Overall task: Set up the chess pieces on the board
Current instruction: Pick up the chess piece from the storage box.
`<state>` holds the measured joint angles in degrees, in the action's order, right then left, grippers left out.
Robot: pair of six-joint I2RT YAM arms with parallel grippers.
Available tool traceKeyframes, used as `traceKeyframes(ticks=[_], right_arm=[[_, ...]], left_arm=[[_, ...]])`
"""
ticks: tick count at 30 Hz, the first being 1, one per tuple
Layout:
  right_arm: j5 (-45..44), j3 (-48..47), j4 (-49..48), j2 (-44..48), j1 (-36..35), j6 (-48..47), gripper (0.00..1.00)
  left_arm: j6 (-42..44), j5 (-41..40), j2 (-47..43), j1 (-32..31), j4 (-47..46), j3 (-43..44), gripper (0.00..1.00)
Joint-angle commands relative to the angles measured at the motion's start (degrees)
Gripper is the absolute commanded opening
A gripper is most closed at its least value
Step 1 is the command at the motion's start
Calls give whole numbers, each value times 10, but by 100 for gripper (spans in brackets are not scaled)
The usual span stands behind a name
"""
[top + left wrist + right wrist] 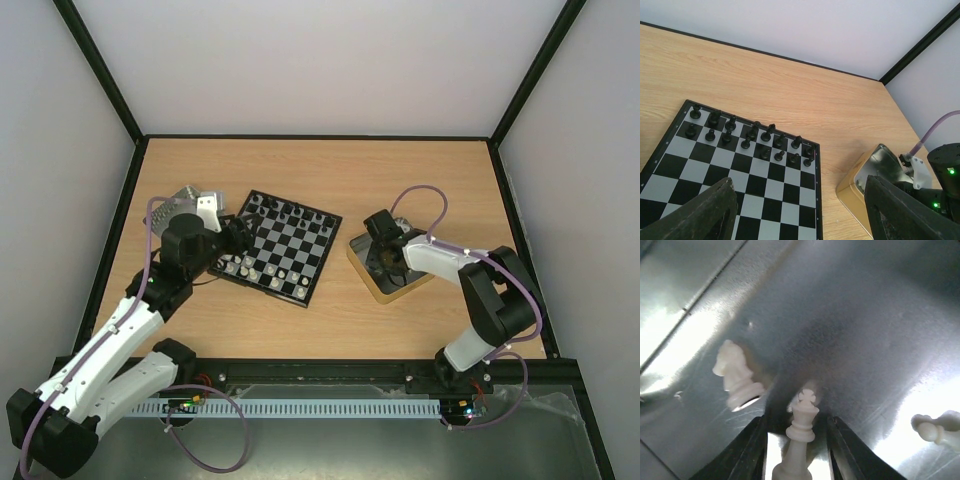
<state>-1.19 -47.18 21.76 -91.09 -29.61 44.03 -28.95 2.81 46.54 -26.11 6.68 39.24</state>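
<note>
Your right gripper (797,442) is down inside the metal tray (865,315) to the right of the board (290,245), because that is where the unplaced white men lie. Its jaws straddle the white king (802,432), narrowed to a slot just wider than the king's stem. Slivers of bright metal show on both sides of the stem, and the base is cut off at the frame edge, so you cannot tell whether the fingers grip it yet. The straddle looks chosen to take the king alone. The white knight (735,372) sits just off the left finger, and another white piece (935,430) lies well apart to the right. Your left gripper (797,200) hangs over the near-left corner of the board with its jaws wide and nothing between them, probably parked there ready for a handover or its own placement. On the board, the black pieces (750,135) fill the two far ranks, while the white pieces (265,272) line the near edge with gaps. White's side looks like the unfinished part, and the king's square would be the next target.
</note>
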Motion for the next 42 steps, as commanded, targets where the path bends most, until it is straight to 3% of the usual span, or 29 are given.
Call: traceKeyframes(ticks=[1,9,14,21,29,36,42], right_arm=[[-32,10,29,8,-1,-6,31],[-36,9,21,5,-2,-11,24],[-31,11,35,19,-1,-10,33],[-5,24,46,42,-6,-5,33],[-6,31,35,28,-9,-4,24],[-24,30,28,25,-9,-8,10],[-21,31,-18,111,-8,-29,9]], left_arm=[[-3,4,2,0,-22,-11,71],[-3,2,1,0,-19,-12,71],[-4,2,1,0,-19,-12,71],[-8,4,4,0,-23,-14,72],[-11,5,1,0,-24,-15,72],[-13,5,-3,0,-22,-14,72],[-17,16,-8,0,-23,-7,73]])
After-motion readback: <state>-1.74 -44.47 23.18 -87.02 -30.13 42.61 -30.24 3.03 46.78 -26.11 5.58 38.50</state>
